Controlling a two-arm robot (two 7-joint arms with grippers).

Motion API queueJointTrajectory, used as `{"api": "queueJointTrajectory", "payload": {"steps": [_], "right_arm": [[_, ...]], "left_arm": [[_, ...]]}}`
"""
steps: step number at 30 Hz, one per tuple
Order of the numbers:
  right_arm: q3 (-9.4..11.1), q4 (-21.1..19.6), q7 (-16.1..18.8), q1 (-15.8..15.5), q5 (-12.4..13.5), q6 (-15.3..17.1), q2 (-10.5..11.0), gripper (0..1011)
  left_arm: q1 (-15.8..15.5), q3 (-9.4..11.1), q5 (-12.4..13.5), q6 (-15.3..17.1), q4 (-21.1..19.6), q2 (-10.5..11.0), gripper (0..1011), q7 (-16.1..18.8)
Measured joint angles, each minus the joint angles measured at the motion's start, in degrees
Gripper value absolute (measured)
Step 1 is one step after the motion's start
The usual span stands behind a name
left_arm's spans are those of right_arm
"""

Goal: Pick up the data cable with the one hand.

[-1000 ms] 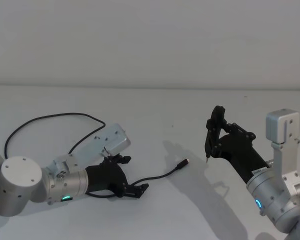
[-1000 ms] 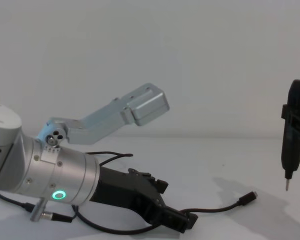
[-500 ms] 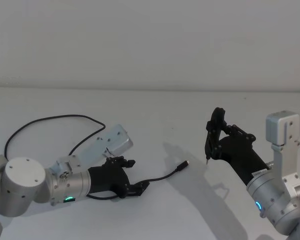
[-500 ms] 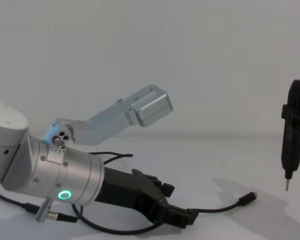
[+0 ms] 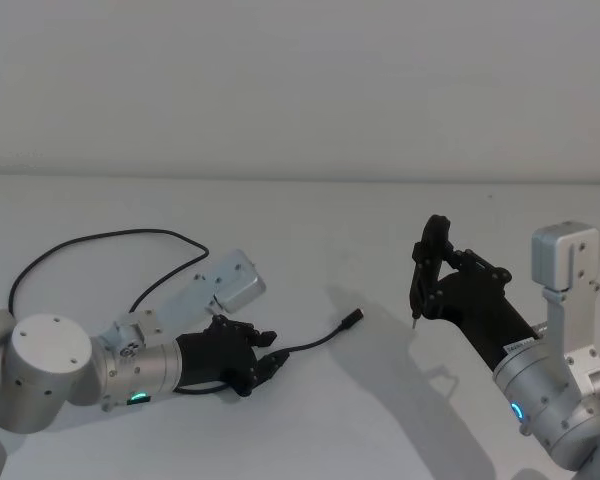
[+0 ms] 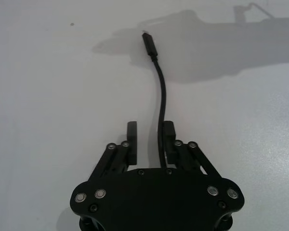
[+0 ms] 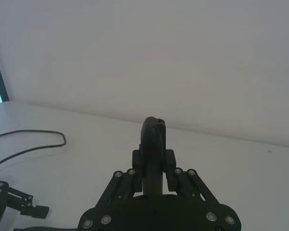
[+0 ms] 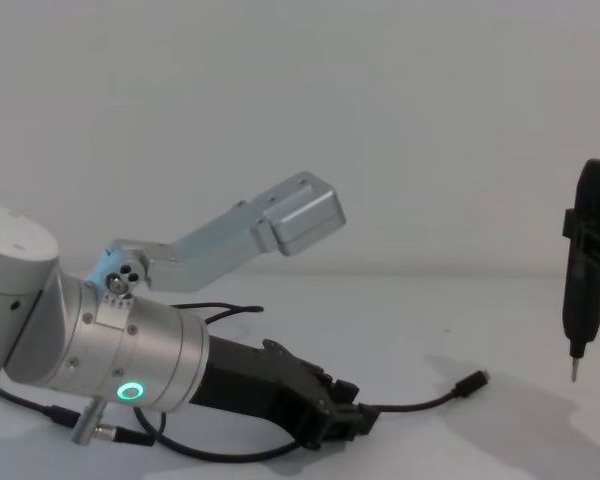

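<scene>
Now left gripper (image 5: 268, 363) jaws narrower than half second ago, drawn in around data cable (image 5: 310, 344) at near left of table (image 5: 310, 230). Plug (image 5: 352, 318) shifted left and farther. Left wrist view: cable lies against one finger (image 6: 169, 137), gap remains to other. Clamp judged incomplete; lift premature. Rest of cable loops away to far left. Right gripper (image 7: 154, 161) parked at right, clenched on pen tool (image 8: 586, 270). Containers: none on table.

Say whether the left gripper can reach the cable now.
Likely yes: the cable lies between the left gripper's open fingers, against one, nothing in the way. The right gripper holds a tool far aside.
</scene>
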Motion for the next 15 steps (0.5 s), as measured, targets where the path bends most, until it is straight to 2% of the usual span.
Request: {"api": "queueJointTrajectory", "payload": {"steps": [8, 10, 15], "right_arm": [[0.0, 0.0, 0.0, 0.0, 0.0, 0.0, 0.0, 275], [0.0, 0.0, 0.0, 0.0, 0.0, 0.0, 0.0, 274], [0.0, 0.0, 0.0, 0.0, 0.0, 0.0, 0.0, 274]], "left_arm": [[0.0, 0.0, 0.0, 0.0, 0.1, -0.1, 85, 0.0], [0.0, 0.0, 0.0, 0.0, 0.1, -0.1, 48, 0.0], [-0.1, 0.0, 0.0, 0.0, 0.1, -0.1, 49, 0.0]]}}
